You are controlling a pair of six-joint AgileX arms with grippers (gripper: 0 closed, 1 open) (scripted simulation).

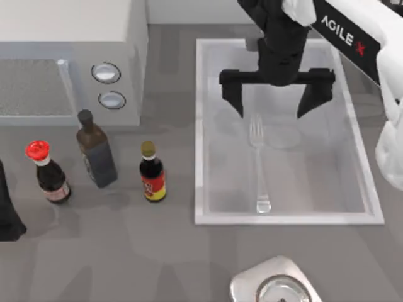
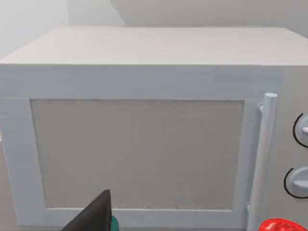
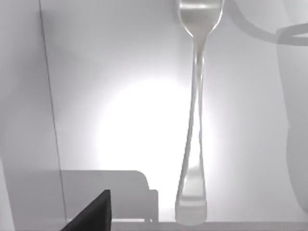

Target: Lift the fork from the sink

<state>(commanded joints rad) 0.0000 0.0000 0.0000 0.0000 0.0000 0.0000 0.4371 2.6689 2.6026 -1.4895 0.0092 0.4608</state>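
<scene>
Top view is showing the right claw [image 1: 276, 99] hanging wide open above the sink [image 1: 201, 126], its 2 fingers straddling the tine end of the fork [image 1: 259, 165]. That fork is lying flat on the basin floor, handle pointing toward the near rim. Left claw [image 1: 7, 214] is sitting parked at the tabletop's left edge; whether it is open cannot be told.

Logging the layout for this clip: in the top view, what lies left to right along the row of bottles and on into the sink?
Red-capped bottle → tall dark bottle → yellow-labelled bottle → sink rim → fork, lying in the basin under the open right gripper.
</scene>
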